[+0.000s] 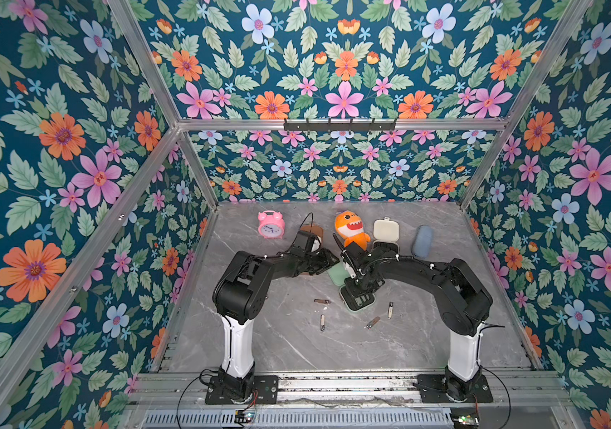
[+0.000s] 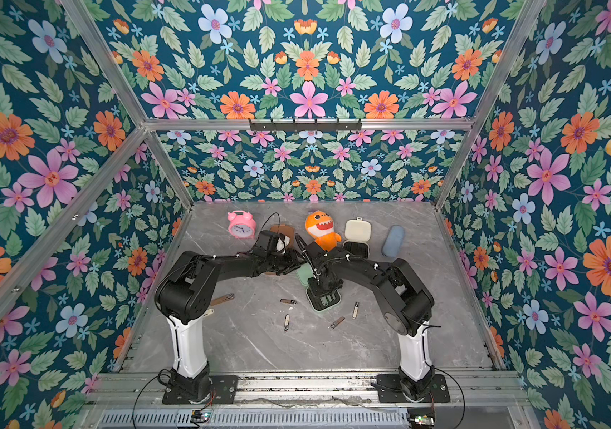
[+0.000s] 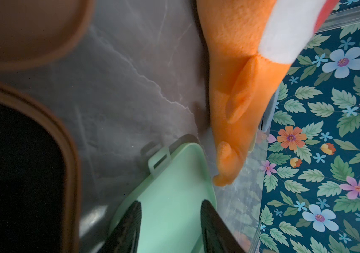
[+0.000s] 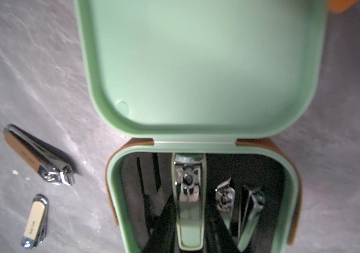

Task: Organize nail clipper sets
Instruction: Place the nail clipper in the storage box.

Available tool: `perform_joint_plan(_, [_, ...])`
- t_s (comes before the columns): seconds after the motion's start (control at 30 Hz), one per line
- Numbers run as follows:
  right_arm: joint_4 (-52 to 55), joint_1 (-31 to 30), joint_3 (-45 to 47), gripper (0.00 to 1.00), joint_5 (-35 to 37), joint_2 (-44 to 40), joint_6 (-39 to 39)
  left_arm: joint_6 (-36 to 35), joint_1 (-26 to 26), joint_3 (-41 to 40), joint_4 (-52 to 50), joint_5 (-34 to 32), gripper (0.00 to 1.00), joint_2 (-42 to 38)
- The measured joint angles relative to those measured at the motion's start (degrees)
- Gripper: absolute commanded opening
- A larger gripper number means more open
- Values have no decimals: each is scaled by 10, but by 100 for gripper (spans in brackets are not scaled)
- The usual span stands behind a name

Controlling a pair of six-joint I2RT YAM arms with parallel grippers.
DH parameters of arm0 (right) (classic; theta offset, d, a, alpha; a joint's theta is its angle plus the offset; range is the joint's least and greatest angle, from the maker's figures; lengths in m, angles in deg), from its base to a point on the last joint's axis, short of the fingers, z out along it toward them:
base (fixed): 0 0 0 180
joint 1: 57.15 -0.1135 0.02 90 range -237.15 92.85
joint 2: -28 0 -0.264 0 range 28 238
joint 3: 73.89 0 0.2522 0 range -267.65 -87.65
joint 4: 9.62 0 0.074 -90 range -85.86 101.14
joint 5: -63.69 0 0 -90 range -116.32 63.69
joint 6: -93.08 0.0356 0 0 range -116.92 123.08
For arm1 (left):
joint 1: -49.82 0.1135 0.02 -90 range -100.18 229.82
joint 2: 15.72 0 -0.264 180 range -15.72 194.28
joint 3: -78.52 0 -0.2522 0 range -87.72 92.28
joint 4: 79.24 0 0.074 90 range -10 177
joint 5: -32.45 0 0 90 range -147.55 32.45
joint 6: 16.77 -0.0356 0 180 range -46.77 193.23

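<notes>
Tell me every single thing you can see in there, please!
alarm clock: one, pink, back of the table
brown case: one, brown, open, between clock and plush
shark plush: one, orange, back middle
cream case: one, cream, open, beside the plush
pouch: one, blue-grey, beside the cream case
mint case: one, mint green, open, table middle
packed clippers: three, silver, inside the mint case
loose clippers: at least five, silver with brown or cream, on the table
table: one, grey marble
walls: three, flowery blue
arms: two, black and white
left claw: one, black, over the mint lid
right claw: one, black, astride a packed clipper
</notes>
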Motion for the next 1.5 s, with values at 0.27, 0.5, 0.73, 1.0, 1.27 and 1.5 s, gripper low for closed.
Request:
perform_joint_plan(0.27, [40, 0, -41, 37, 18, 17, 3, 0, 0, 0, -1, 2, 48, 0])
perform_joint_plan(0.5, [53, 0, -67, 39, 23, 19, 6, 0, 1, 0, -1, 2, 48, 0])
perform_joint_plan(0.73, [58, 0, -81, 26, 29, 7, 6, 0, 1, 0, -2, 2, 48, 0])
perform_joint_plan(1.0, [53, 0, -70, 11, 22, 19, 8, 0, 1, 2, -6, 2, 48, 0])
perform_joint_plan(1.27, [43, 0, -51, 9, 15, 26, 12, 0, 1, 3, -11, 1, 48, -2])
perform_joint_plan(1.5, [40, 2, -46, 20, 16, -22, 16, -1, 1, 5, -21, -3, 48, -5])
